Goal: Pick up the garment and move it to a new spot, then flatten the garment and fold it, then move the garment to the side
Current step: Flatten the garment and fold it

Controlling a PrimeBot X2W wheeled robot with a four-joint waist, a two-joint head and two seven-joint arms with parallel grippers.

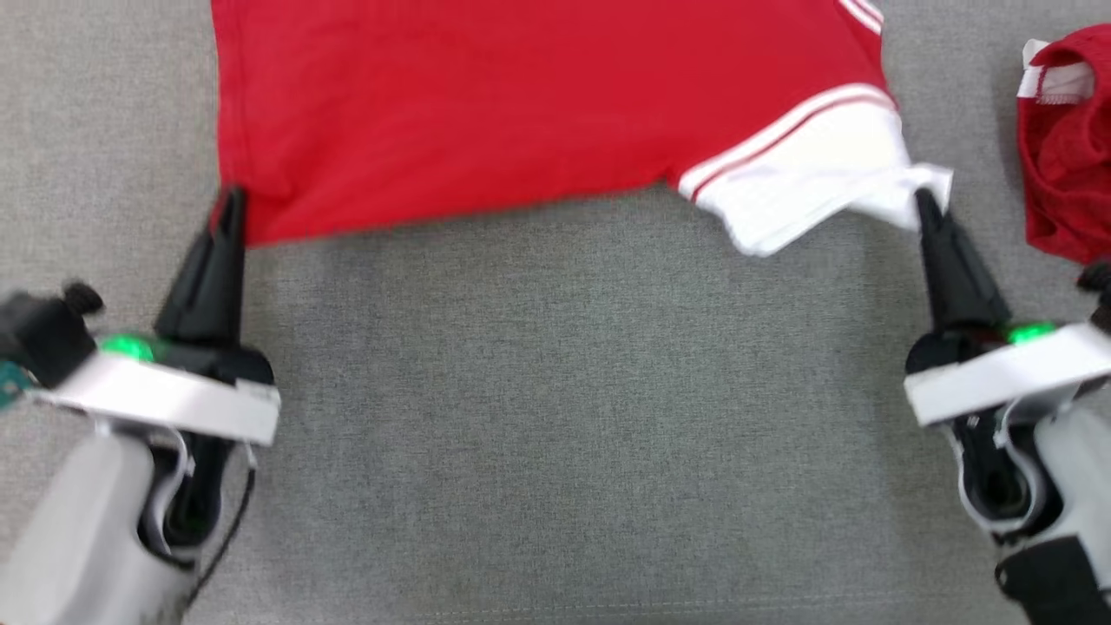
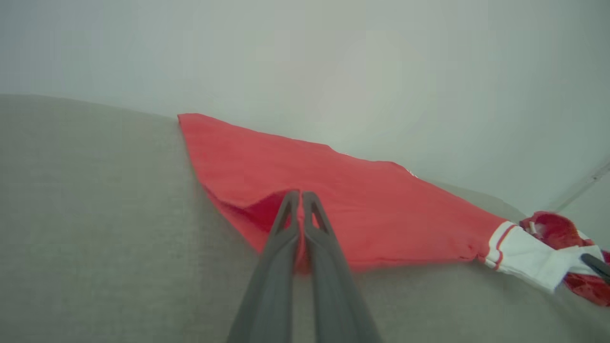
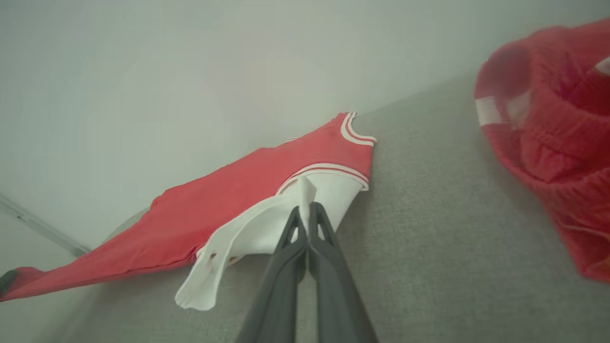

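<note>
Left gripper (image 1: 233, 200) and right gripper (image 1: 925, 201), jaws clenched on near corners of the garment (image 1: 521, 104) spread on the counter (image 1: 555, 391), looked mid-flatten; next move called for an even taut pull before folding.

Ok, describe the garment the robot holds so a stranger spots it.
On the grey fabric surface, look to the far side: a broad red garment lies spread. Unlike the crumpled red heap at right, it is flat with a white striped sleeve.

A grey, woven-cloth worktop (image 1: 555, 391) spreads wide under soft, even light, and just beyond its far edge rises a plain pale wall (image 2: 333, 57).
</note>
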